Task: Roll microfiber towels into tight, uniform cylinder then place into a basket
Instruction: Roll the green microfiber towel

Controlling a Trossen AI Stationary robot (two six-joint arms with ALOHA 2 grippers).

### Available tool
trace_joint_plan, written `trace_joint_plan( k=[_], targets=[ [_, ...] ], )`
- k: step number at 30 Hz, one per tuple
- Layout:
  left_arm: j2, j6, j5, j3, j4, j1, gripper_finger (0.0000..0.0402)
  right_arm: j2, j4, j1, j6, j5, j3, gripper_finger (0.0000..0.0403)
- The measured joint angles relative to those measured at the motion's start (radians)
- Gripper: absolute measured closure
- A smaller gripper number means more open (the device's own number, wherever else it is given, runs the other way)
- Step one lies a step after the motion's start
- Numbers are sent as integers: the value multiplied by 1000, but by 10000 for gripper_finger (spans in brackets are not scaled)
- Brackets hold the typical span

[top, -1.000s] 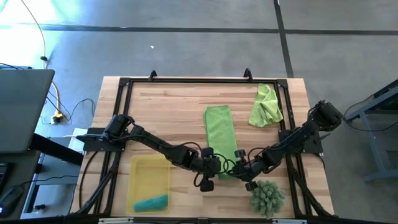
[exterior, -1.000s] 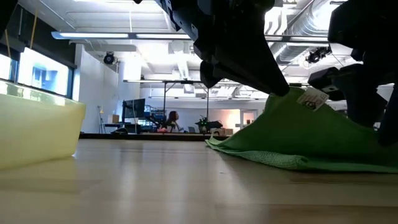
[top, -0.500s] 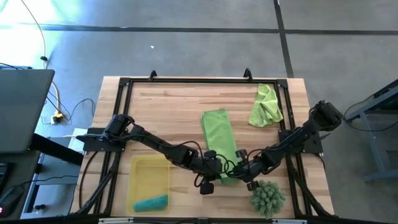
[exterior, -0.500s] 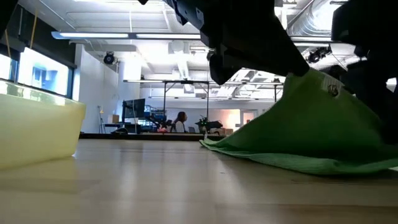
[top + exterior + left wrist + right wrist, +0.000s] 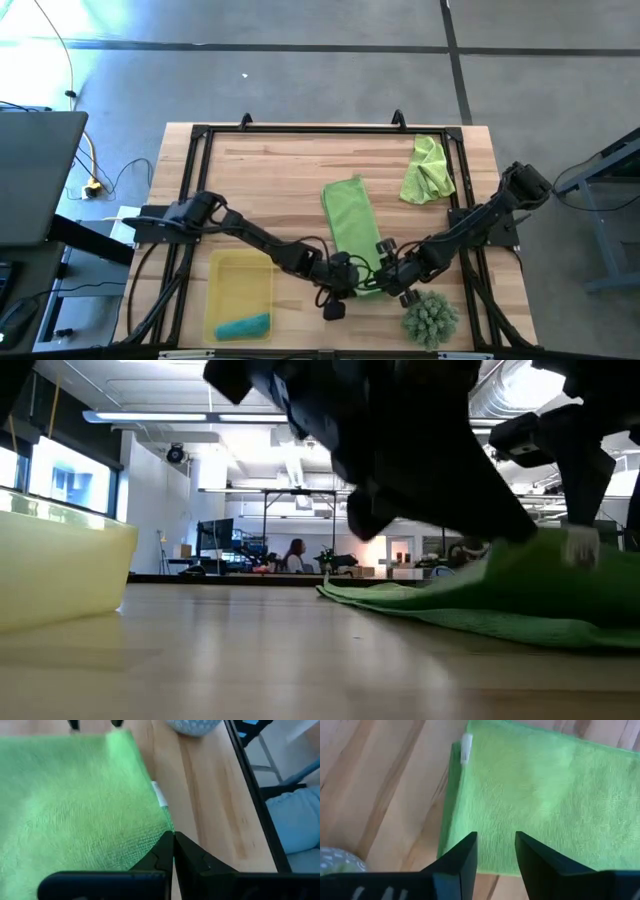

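Note:
A long lime green towel [image 5: 348,222] lies lengthwise on the table; its near end [image 5: 545,575], with a white tag [image 5: 466,742], is raised a little off the wood. My left gripper [image 5: 173,839] is shut at that near end, coming in from the left [image 5: 345,278]. My right gripper [image 5: 495,852] hangs open just above the same end [image 5: 388,274], touching nothing. A second lime green towel [image 5: 428,170] lies crumpled at the far right. A teal towel [image 5: 243,326] lies rolled in the yellow basket [image 5: 222,285] at the near left. My left gripper pinches the edge of the green towel's near end [image 5: 162,827] between its two shut fingertips. The fingers slant down from the table's left. That end is held slightly off the table, slack, while the rest of the towel lies flat. The fingertips hide how many layers are held.
A spiky green ball-shaped plant [image 5: 430,317] stands at the near right, close beside my right gripper. A black frame [image 5: 300,130] runs around the tabletop. Bare wood lies left of the towel, between it and the frame's left bar.
My left gripper has gone down with the towel's near end, which stood up in a high tent and now sits low over the table. My right gripper has risen away from the towel. The far end of the towel has slid slightly toward the table's left.

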Motion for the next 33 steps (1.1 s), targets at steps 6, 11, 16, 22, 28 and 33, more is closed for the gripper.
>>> trace_joint_plan(
  k=[6, 11, 16, 22, 28, 33],
  targets=[
    [29, -46, 2, 2, 11, -3, 401, 0, 73, -26, 5, 52, -75, 277],
    [50, -58, 18, 0, 23, -5, 401, 0, 221, -43, 7, 50, -160, 277],
    [52, -69, 54, -1, 29, -9, 393, 0, 233, -43, 7, 89, -195, 277],
    [52, -27, 55, -1, 71, -26, 371, 0, 285, -68, 0, 156, -254, 277],
    [52, -25, 56, -1, 87, -39, 340, 0, 354, -117, -27, 207, -291, 277],
    [52, -25, 88, -1, 79, -39, 304, 0, 368, -153, -36, 209, -292, 277]
  ],
)
